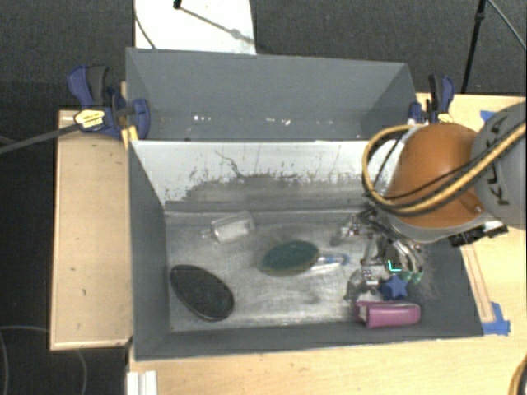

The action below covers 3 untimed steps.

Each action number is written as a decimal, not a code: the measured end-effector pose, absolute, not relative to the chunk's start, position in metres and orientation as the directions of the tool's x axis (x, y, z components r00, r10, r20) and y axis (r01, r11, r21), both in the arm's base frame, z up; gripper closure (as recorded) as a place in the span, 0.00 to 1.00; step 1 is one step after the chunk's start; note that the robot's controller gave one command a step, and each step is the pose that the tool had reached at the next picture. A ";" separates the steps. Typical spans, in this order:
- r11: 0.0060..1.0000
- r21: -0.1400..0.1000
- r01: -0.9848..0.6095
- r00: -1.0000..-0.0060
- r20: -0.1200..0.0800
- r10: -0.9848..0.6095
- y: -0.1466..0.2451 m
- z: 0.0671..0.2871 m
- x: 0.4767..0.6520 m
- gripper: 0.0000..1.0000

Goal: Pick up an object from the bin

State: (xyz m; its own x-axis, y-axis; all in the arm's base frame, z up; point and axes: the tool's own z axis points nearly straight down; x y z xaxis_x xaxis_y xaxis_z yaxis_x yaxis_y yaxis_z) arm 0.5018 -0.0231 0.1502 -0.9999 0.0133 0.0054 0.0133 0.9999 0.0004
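The pincer (380, 271) is low in the right end of the grey metal bin (247, 171), directly above a small blue knobbly plastic piece (397, 287) on the floor there. Just in front of that piece, against the near wall, lies a pink rectangular plastic block (389, 313), its long axis running along the wall. These 2 are among the nearest candidates. I cannot tell whether the pincer is released or clenched. A teal oval brush (288, 257) lies just to the left.

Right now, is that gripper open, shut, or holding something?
Gripper: cannot be told; it is close to a small blue knobbly piece and a pink oblong block.
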 end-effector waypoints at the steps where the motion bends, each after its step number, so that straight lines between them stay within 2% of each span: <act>1: 0.999 0.002 -0.032 -0.999 -0.008 -0.032 0.048 0.070 0.553 0.00; 2: 1.000 0.001 -0.026 -1.000 -0.006 -0.026 0.045 0.102 0.569 0.00; 3: 0.996 0.000 -0.084 -0.996 -0.007 -0.084 0.056 0.113 0.570 0.00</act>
